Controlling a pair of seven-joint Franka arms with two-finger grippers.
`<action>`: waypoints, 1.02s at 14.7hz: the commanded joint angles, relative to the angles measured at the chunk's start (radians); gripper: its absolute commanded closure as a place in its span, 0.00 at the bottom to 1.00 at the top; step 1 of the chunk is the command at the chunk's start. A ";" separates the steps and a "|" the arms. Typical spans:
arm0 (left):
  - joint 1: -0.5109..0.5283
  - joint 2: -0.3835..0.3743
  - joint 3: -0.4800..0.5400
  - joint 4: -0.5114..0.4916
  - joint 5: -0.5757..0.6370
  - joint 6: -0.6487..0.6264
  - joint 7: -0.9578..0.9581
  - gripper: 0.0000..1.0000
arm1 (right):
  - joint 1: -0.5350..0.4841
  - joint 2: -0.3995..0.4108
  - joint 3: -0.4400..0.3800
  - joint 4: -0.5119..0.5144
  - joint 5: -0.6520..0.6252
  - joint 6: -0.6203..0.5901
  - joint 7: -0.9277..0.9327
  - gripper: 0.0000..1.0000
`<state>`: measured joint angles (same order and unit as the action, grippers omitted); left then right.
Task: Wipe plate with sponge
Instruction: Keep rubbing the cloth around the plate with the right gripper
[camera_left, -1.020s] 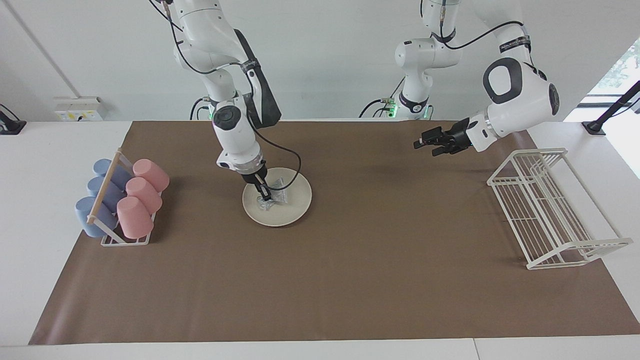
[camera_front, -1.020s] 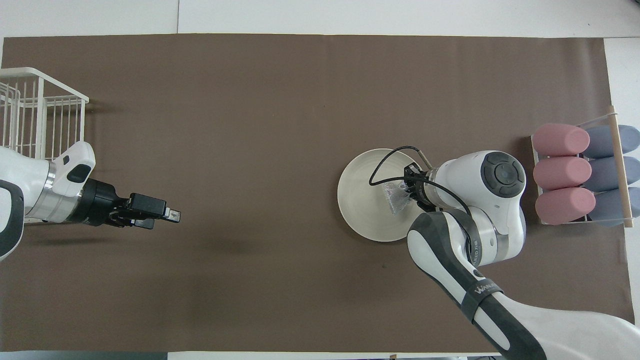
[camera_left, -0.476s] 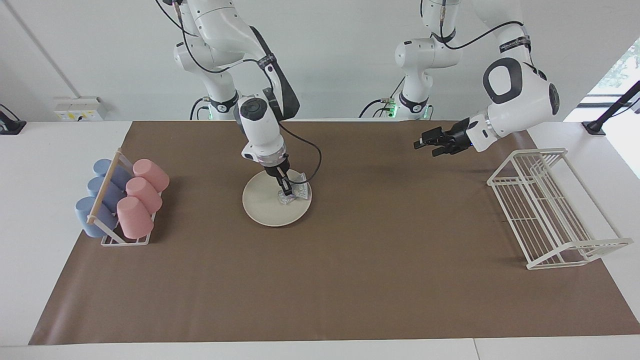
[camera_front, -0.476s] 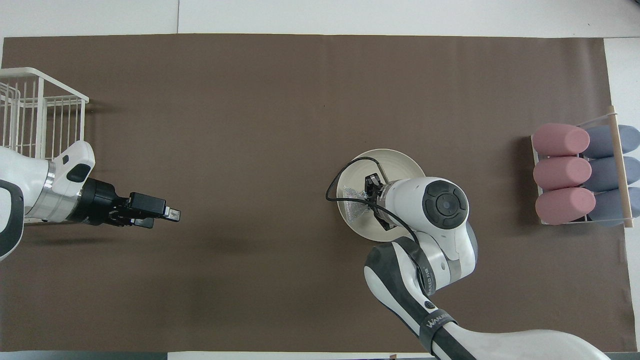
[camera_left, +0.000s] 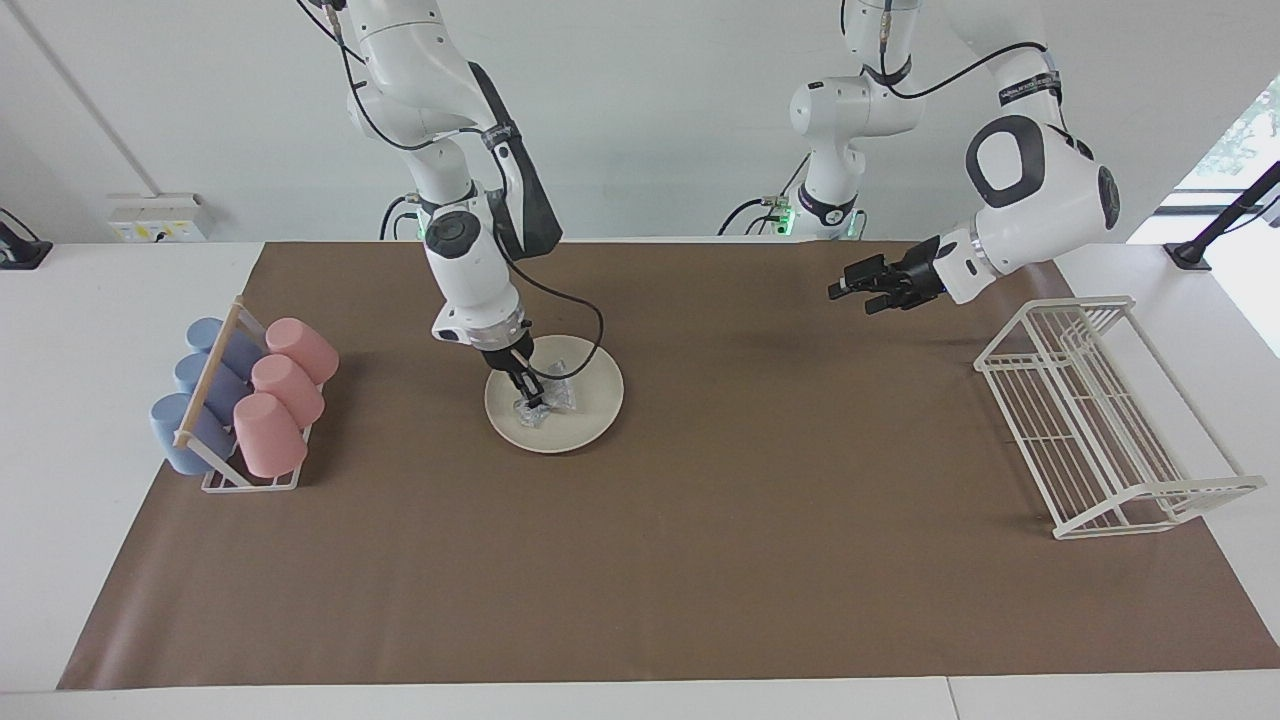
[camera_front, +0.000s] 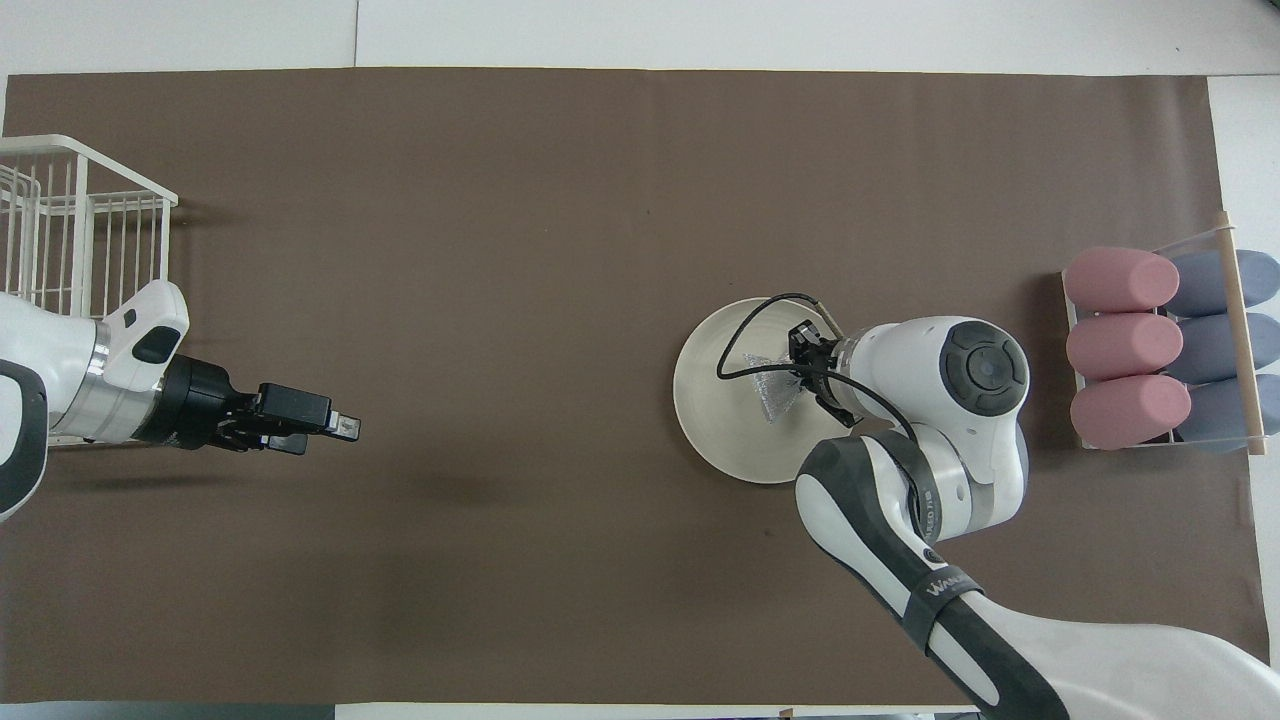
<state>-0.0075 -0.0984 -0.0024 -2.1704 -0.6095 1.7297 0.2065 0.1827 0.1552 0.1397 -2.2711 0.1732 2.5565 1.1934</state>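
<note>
The cream-white plate (camera_left: 592, 410) (camera_front: 712, 405) lies on the brown mat, toward the right arm's end of the table. The silvery-grey sponge (camera_left: 562, 393) (camera_front: 771, 396) rests on it, on the half nearer the cup rack. My right gripper (camera_left: 534, 399) (camera_front: 803, 372) points down onto the plate and is shut on the sponge, pressing it against the surface. Its cable loops over the plate. Hovering over bare mat beside the wire rack, my left gripper (camera_left: 848, 291) (camera_front: 338, 431) is open and holds nothing; that arm waits.
A rack with pink and blue cups (camera_left: 245, 400) (camera_front: 1160, 350) stands at the right arm's end of the mat. A white wire rack (camera_left: 1100, 420) (camera_front: 70, 220) stands at the left arm's end.
Half a second ago the right gripper held the sponge at the plate's edge toward the left arm's end. It has swept back across the plate toward the cup rack. The left arm has not moved.
</note>
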 joint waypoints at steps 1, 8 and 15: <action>0.001 -0.006 -0.004 0.003 0.020 0.008 -0.026 0.00 | -0.032 0.017 0.006 -0.015 0.006 0.001 -0.072 1.00; 0.001 -0.007 -0.005 0.003 0.020 0.010 -0.027 0.00 | 0.039 0.017 0.008 -0.018 0.006 0.002 0.084 1.00; 0.001 -0.006 -0.005 0.003 0.020 0.013 -0.030 0.00 | 0.159 0.024 0.009 -0.016 0.006 0.014 0.344 1.00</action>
<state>-0.0075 -0.0984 -0.0032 -2.1704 -0.6095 1.7323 0.1964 0.3315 0.1538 0.1442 -2.2719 0.1731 2.5575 1.5039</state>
